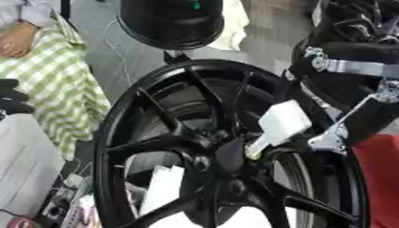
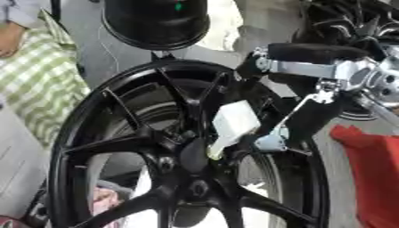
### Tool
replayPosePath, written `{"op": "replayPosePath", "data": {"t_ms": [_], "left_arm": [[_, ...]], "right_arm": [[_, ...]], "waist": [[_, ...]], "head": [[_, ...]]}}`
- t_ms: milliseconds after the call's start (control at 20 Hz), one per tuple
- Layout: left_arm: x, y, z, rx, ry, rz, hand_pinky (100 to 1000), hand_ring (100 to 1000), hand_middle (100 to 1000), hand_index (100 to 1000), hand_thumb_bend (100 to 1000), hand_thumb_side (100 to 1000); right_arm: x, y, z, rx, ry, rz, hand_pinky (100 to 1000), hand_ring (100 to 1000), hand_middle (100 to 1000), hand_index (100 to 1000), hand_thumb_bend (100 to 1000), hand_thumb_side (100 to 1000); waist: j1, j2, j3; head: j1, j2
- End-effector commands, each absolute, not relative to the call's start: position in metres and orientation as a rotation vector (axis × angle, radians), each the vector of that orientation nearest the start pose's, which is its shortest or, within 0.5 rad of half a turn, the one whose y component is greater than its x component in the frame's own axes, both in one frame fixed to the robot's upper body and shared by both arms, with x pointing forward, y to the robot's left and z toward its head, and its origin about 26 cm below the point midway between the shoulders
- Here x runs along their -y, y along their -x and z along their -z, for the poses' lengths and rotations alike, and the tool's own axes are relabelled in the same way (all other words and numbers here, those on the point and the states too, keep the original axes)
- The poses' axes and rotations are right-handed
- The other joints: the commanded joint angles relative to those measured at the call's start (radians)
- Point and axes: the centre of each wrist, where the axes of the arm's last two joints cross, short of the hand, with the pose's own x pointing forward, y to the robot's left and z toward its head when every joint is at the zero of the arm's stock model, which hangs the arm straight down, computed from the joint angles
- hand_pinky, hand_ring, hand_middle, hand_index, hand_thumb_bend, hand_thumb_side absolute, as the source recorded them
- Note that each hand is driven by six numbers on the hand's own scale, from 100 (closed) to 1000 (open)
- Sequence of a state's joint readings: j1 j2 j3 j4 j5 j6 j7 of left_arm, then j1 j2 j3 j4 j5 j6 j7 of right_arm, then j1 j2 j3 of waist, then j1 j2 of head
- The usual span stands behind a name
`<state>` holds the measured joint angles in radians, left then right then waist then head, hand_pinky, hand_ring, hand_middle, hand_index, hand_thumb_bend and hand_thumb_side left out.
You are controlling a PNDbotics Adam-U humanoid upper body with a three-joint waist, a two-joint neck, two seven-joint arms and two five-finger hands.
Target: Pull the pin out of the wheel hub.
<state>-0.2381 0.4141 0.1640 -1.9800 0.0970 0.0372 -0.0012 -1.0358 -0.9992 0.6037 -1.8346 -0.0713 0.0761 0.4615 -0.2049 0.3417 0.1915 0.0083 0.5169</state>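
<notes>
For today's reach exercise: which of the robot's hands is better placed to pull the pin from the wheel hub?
Right. The right hand is at the hub, beside the white pin. The left hand shows at the left edge of the left eye view.

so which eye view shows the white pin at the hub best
The right eye view: the white pin sits nearer the frame's middle, with the right hand beside it and its arm linkage more fully shown. The left eye view shows the same pin, but more of the arm is cut off at the edge.

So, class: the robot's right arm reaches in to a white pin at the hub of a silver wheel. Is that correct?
Not quite. The wheel is black, not silver, as the left eye view shows. The rest holds: the right arm reaches in from the right toward the white pin at the hub.
</notes>
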Motion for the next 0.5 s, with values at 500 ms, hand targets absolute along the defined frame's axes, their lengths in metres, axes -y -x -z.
{"op": "replayPosePath", "data": {"t_ms": [500], "left_arm": [[-0.3221, -0.2871, -0.2080, 2.205, -0.303, 0.266, 730, 580, 581, 759, 100, 820]], "right_arm": [[0.2219, -0.3163, -0.3590, 1.824, 0.408, -1.800, 714, 632, 343, 403, 422, 164]], "waist": [[0.024, -0.050, -0.003]], "head": [[0.006, 0.022]]}}
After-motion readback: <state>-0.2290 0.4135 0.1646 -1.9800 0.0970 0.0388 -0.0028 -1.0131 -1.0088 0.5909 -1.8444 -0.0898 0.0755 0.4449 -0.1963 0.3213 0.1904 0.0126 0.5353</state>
